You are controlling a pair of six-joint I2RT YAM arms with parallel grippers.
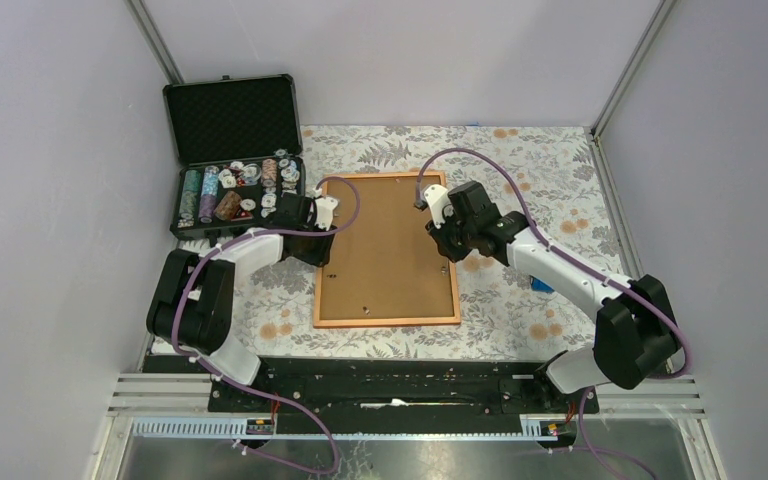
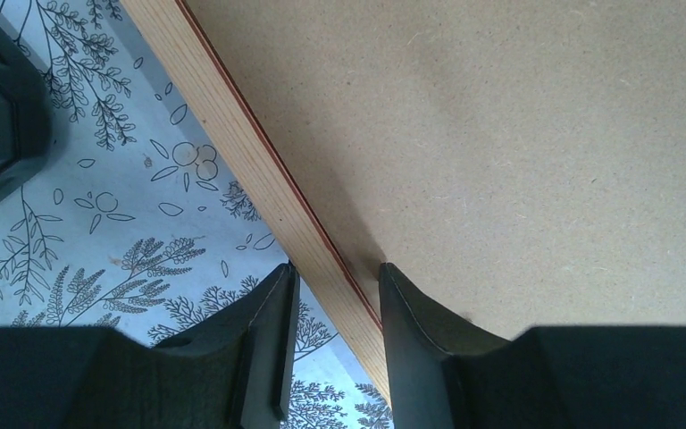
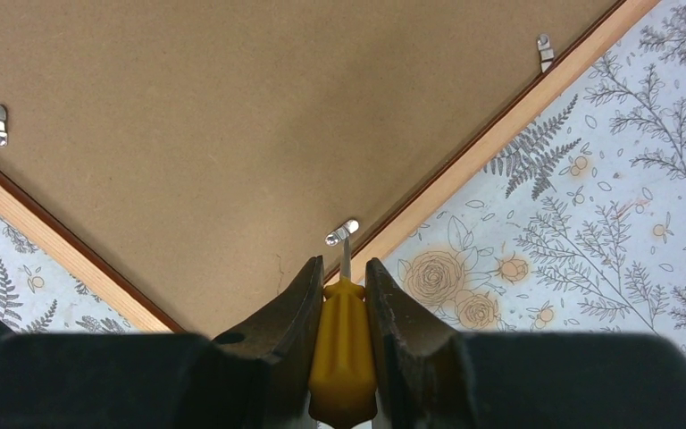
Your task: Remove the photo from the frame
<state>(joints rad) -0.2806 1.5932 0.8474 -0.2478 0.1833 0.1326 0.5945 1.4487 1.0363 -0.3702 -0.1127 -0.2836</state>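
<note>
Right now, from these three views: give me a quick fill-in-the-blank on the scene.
1. The frame lies with its brown back facing ____.
2. The right tool grips a ____-handled screwdriver.
3. The screwdriver's tip meets a small metal ____ on the frame's back.
Missing: up; yellow; clip.

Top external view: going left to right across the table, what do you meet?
Case → left gripper → frame → right gripper, holding a screwdriver.
</note>
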